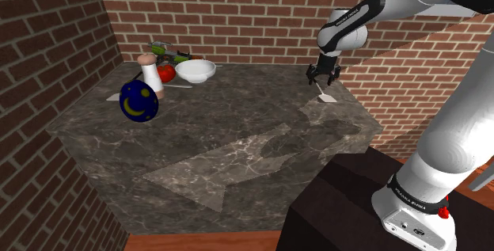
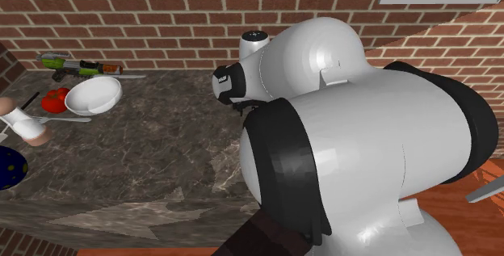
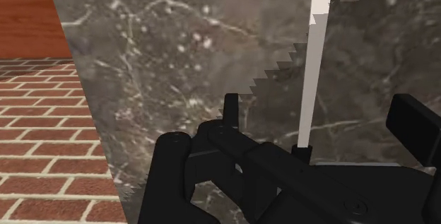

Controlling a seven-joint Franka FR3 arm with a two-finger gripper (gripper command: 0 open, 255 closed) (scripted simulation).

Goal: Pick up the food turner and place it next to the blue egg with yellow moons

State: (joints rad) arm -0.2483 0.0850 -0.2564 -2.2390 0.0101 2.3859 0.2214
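Dark marble counter (image 1: 237, 138) between brick walls (image 1: 237, 12): the black gripper (image 1: 324, 75) stands wide open over the white food turner (image 1: 325, 96) near the counter's right end in the shoulder view, well apart from the blue egg (image 1: 138, 100).

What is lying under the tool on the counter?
The white turner lies on the dark counter below the open tool. In the wrist view its handle runs between the fingers, untouched; the handle's end is covered by the tool.
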